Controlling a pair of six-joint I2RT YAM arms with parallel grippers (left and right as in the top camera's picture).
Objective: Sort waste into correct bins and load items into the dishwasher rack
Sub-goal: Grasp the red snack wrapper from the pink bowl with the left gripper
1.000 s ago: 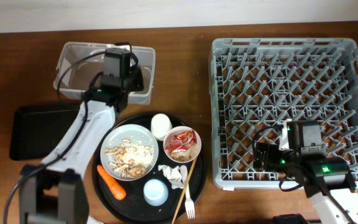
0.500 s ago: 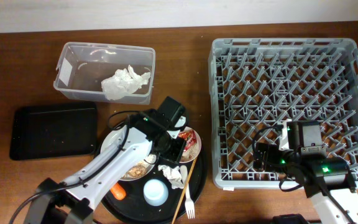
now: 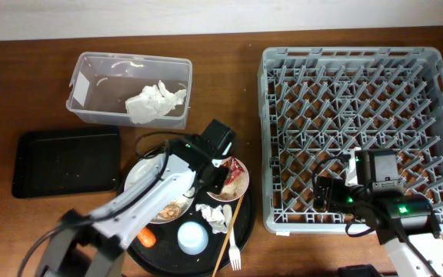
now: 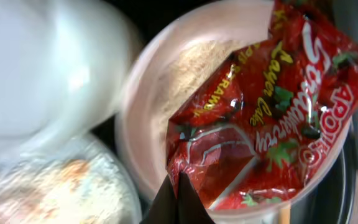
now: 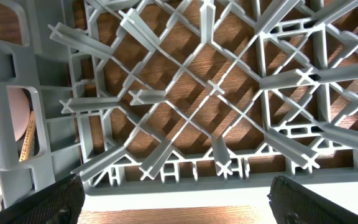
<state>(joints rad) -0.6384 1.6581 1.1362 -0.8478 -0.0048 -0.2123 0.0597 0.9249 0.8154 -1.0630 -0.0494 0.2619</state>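
Observation:
My left gripper (image 3: pixel 223 174) is over the pinkish-white bowl (image 3: pixel 238 187) on the round black tray. In the left wrist view its fingertips (image 4: pixel 178 198) are shut on the lower edge of the red wrapper (image 4: pixel 260 124), which lies in the bowl (image 4: pixel 143 130) over beige crumbs. The white plate (image 3: pixel 154 201) with food scraps is partly under the arm. The carrot (image 3: pixel 146 238), light blue cup (image 3: pixel 193 237), a napkin (image 3: pixel 214 216) and the fork (image 3: pixel 235 249) lie on the tray. My right gripper (image 5: pixel 179 202) is open and empty over the grey rack's (image 3: pixel 352 69) front edge.
The clear tub (image 3: pixel 91 81) at the back left holds a crumpled napkin (image 3: pixel 154 101). The shallow black tray (image 3: pixel 66 161) lies left of the round tray (image 3: pixel 248 223). A wooden stick (image 3: pixel 231 227) lies by the fork. A white rounded dish (image 4: pixel 42 62) is beside the bowl.
My left arm left the clear tub, with a napkin now lying in it, and came down to the bowl. The wrapper now looks shifted. The right arm has not moved.

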